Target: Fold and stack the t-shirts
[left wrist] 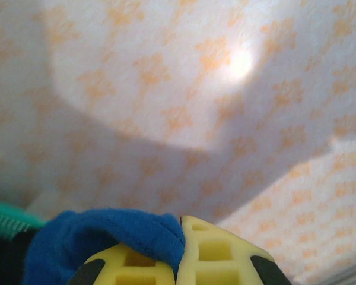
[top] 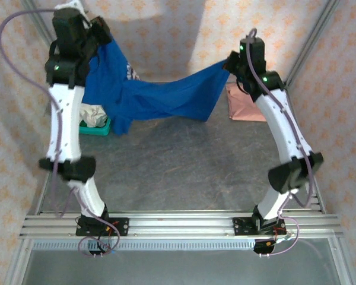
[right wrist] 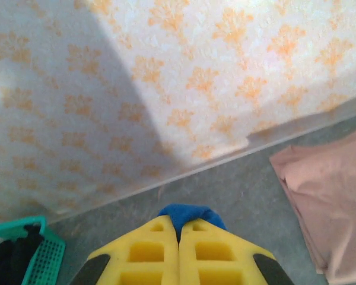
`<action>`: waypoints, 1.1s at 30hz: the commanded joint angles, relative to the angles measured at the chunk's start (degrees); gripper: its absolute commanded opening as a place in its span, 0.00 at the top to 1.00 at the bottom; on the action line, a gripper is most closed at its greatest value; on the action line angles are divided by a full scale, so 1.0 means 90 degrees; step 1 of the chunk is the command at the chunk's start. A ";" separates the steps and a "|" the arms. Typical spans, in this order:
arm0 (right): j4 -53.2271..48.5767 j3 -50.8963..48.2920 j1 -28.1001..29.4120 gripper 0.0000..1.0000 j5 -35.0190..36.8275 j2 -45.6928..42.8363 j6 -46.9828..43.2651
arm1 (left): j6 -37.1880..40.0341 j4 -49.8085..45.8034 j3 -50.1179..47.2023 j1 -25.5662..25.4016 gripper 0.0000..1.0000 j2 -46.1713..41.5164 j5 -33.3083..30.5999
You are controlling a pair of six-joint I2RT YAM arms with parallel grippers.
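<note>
Our left gripper (left wrist: pixel 179 230) and right gripper (right wrist: pixel 178 230) each pinch an edge of the blue t-shirt (top: pixel 166 98), which hangs sagging above the desk (top: pixel 184 172). It is light, limp cloth, so we judge corners and seams the surest holds. The pink t-shirt (right wrist: pixel 326 190) lies folded at the far right.

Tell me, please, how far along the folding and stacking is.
Done, it seems: the pink t-shirt lies folded at the far right of the table. In hand: the blue t-shirt hangs unfolded in the air, pinched by the left gripper and the right gripper. Left: laying it down, folding it and stacking it with the pink one.
</note>
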 commanded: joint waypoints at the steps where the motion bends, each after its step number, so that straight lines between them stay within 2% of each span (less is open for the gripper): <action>1: -0.1120 0.2481 -0.0084 1.00 0.0630 0.1053 -0.0232 | 0.0051 -0.1086 0.2168 0.0157 1.00 0.1378 0.0797; 2: -0.1557 0.3383 -0.0147 1.00 0.0534 0.1499 -0.0222 | -0.0047 -0.0857 0.2307 0.0215 1.00 0.1443 0.0949; 4: -0.2211 0.5336 -0.0250 1.00 0.0318 0.2387 -0.0100 | -0.0166 -0.0332 0.1817 0.0287 1.00 0.1077 0.1055; 5: -0.2221 0.5572 -0.0302 1.00 0.0185 0.2500 -0.0062 | -0.0080 -0.0096 0.1417 0.0293 1.00 0.0787 0.1063; 8: -0.2116 0.5001 -0.0418 1.00 0.0206 0.2045 -0.0020 | 0.0139 0.0599 0.0073 0.0284 1.00 -0.0166 0.1079; 12: -0.2014 0.3503 -0.0541 1.00 0.0096 0.1135 -0.0142 | 0.0413 0.0329 -0.0508 0.0283 1.00 -0.0875 0.1435; 15: -0.1674 0.1885 -0.0618 1.00 0.0032 0.0297 -0.0307 | 0.0584 0.0266 -0.1770 0.0188 1.00 -0.1531 0.1892; 17: -0.1293 0.0470 -0.0646 1.00 -0.0088 -0.0375 -0.0387 | 0.0728 0.0543 -0.3420 -0.0028 1.00 -0.2314 0.1831; 20: -0.0324 -0.2203 -0.0646 1.00 -0.0564 -0.1656 -0.0450 | 0.0723 0.1601 -0.6989 -0.0614 1.00 -0.3874 0.1169; 22: 0.0172 -0.3879 -0.0646 1.00 -0.0918 -0.2438 -0.0292 | 0.0312 0.1923 -0.8899 -0.0909 1.00 -0.4745 0.0658; 25: 0.0152 -0.5608 -0.0652 1.00 -0.1154 -0.3391 -0.0076 | -0.0507 0.1916 -1.1122 -0.1138 1.00 -0.5619 0.0182; 27: 0.0189 -0.6731 -0.0650 1.00 -0.0826 -0.4103 0.0299 | -0.0932 0.1514 -1.1853 -0.1191 1.00 -0.5800 -0.0106; 29: 0.0398 -0.7668 -0.0646 1.00 -0.0942 -0.4607 0.0554 | -0.1071 0.1235 -1.2290 -0.1211 0.91 -0.5878 -0.0262; 31: 0.0078 -0.8051 -0.0646 0.98 -0.0972 -0.4760 0.0624 | -0.1189 0.0818 -1.2486 -0.1211 0.86 -0.5957 -0.0604; 33: -0.0606 -0.8039 -0.0646 0.95 -0.0575 -0.4794 0.0702 | -0.1254 0.0311 -1.2450 -0.1212 0.78 -0.6059 -0.1159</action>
